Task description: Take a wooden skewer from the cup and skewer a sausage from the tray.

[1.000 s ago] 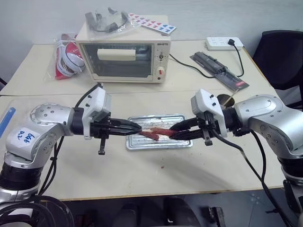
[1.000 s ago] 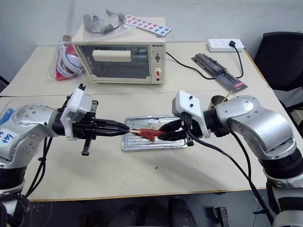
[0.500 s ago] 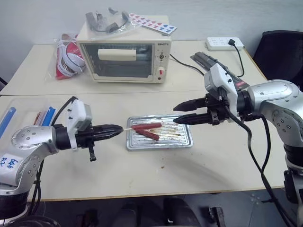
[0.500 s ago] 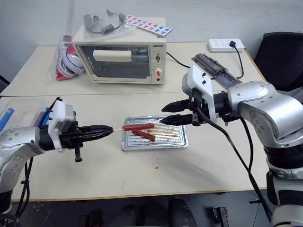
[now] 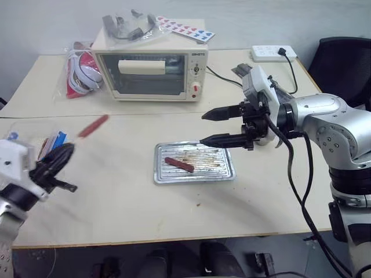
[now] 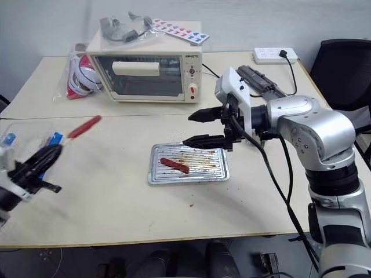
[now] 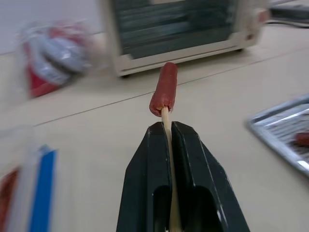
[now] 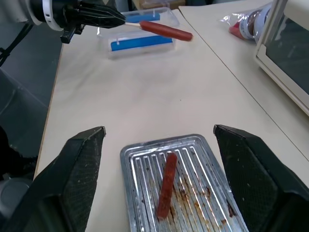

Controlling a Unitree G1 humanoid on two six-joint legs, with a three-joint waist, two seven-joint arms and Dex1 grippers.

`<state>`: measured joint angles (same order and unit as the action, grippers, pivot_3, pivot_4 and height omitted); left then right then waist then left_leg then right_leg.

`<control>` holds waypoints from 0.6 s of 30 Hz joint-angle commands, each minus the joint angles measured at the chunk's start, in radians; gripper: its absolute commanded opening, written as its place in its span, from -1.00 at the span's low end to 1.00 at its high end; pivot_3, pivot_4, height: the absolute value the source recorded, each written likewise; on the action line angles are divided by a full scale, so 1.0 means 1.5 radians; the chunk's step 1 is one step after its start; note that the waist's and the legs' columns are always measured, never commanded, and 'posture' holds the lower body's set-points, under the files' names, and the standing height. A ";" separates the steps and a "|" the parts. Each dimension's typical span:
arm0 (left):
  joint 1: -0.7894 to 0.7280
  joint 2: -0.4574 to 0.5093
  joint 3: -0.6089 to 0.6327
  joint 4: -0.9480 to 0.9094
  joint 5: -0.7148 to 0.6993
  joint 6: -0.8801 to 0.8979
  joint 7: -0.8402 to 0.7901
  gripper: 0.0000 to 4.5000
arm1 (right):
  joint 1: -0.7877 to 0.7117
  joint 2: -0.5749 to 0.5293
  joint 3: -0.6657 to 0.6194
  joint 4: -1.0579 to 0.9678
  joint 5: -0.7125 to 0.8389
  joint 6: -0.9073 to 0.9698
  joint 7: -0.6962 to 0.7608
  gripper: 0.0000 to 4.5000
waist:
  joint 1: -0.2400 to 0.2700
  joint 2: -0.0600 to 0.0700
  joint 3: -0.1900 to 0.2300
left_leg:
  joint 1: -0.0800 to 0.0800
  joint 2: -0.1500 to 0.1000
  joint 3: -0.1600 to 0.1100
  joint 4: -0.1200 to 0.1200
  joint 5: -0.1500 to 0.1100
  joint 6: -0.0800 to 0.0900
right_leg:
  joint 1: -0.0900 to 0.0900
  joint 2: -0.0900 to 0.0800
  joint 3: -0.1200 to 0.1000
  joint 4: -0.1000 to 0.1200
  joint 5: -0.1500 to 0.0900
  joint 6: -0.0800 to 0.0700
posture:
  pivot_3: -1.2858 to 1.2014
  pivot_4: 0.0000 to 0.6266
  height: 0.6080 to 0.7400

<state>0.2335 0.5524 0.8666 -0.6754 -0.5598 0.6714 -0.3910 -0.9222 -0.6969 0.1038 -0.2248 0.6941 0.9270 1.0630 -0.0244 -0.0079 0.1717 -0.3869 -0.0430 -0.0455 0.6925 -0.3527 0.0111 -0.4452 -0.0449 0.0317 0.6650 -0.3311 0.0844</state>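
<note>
Sausage is soft & light, stuck on thin wooden skewer w/ left gripper jaws clamped on stick, up over tabletop; right gripper jaws wide apart.

A shiny, ribbed silver metal tray is seen at centre; a smooth reddish sausage is carried on pale wood.

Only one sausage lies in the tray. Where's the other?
The other sausage sits on the wooden skewer clamped in the left gripper, above the table's left side, near the toaster oven.
</note>
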 commanded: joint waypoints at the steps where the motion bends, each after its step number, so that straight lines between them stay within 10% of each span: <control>1: 0.045 -0.008 0.092 0.021 0.039 -0.059 0.015 -1.00 | -0.018 0.010 -0.015 -0.011 0.004 -0.010 -0.007 0.99 | 0.001 0.000 0.000 | 0.000 0.000 0.000 0.000 0.000 0.000 | 0.000 0.000 0.000 0.000 0.000 0.000 | 0.03 -0.52 1.00; 6: 0.039 0.033 0.150 0.187 0.075 -0.129 0.014 -1.00 | -0.015 0.020 -0.005 -0.017 0.004 -0.011 -0.003 0.99 | 0.006 0.000 0.000 | 0.000 0.000 0.000 0.000 0.000 0.000 | 0.000 0.000 0.000 0.000 0.000 0.000 | 0.03 -0.52 1.00; 18: -0.073 0.170 -0.009 0.457 0.131 -0.225 -0.074 -1.00 | 0.000 0.019 -0.026 -0.046 0.019 0.011 -0.031 0.99 | 0.014 -0.002 -0.001 | 0.000 0.000 0.000 -0.001 0.000 0.000 | 0.000 -0.001 -0.001 -0.001 0.000 0.000 | 0.03 -0.52 1.00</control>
<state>0.1344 0.7848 0.8697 -0.0243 -0.3812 0.3722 -0.4756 -0.9234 -0.6587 0.1066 -0.2531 0.7033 0.9407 1.0288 -0.0035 -0.0104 0.1702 -0.3867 -0.0436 -0.0458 0.6907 -0.3532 0.0115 -0.4449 -0.0461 0.0307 0.6636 -0.3308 0.0840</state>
